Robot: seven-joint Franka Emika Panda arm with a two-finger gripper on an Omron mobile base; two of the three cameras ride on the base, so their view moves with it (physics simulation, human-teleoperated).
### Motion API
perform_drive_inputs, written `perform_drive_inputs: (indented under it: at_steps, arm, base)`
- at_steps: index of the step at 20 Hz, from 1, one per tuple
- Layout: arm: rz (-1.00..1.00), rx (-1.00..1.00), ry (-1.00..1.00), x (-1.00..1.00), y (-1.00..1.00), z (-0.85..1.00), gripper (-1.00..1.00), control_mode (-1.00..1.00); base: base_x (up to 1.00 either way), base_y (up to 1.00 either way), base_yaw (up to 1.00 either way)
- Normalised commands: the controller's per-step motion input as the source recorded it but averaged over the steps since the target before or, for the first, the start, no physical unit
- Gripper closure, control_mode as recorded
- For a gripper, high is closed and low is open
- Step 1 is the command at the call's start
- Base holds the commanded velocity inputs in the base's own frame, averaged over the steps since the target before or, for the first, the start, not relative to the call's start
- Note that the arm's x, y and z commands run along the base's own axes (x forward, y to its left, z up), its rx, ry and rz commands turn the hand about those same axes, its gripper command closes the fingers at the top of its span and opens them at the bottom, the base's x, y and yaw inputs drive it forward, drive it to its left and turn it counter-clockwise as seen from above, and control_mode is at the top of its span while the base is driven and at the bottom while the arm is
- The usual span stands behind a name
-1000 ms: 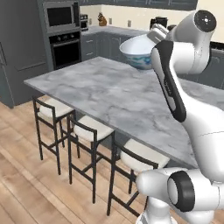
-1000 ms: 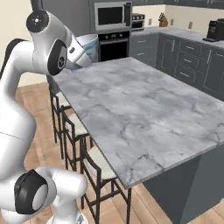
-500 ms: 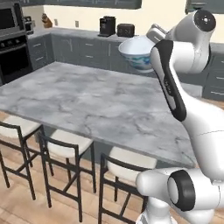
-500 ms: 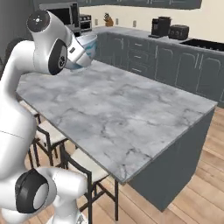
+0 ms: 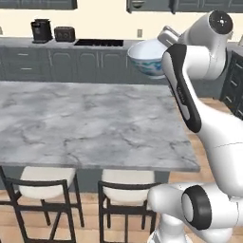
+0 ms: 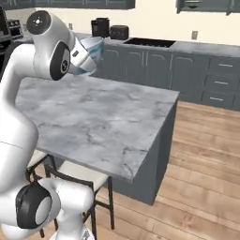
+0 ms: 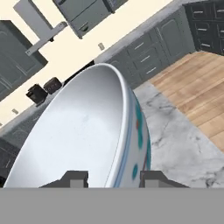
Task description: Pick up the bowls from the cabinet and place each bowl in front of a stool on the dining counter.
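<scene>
Swinging with the base, both base views now face the dining counter's long side and the wall run with the cooktop, while the gripper [image 7: 110, 178] stays clamped on the rim of the white-and-blue bowl [image 7: 87, 131], 1 finger inside and 1 outside. That bowl hangs tilted in the air above the far edge of the dining counter [image 5: 90, 123], well clear of the marble. By my judgement, 1 bowl is fetched but not yet set down, and no bowl sits on the top. 2 stools [image 5: 124, 187] show, partly cut off below. Whether the second bowl remains in the cabinet cannot be told.
</scene>
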Motion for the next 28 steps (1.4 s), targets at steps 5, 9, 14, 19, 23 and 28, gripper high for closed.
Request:
perform_drive_inputs:
  at_steps: [5,9,14,19,23,28]
  arm:
    - [0.00,0.00,0.00,0.00,0.00,0.00,1.00,1.00]
    - [0.00,0.00,0.00,0.00,0.00,0.00,1.00,1.00]
    - [0.00,0.00,0.00,0.00,0.00,0.00,1.00,1.00]
    - [0.00,0.00,0.00,0.00,0.00,0.00,1.00,1.00]
    - [0.00,0.00,0.00,0.00,0.00,0.00,1.00,1.00]
    - [0.00,0.00,0.00,0.06,0.06,-0.07,1.00,-1.00]
  base:
    - [0.42,1.00,-0.47]
    - [0.47,1.00,-0.39]
    - [0.56,1.00,-0.30]
    - [0.33,0.40,-0.09]
    - [0.08,0.00,0.00]
    - [0.14,0.07,0.00]
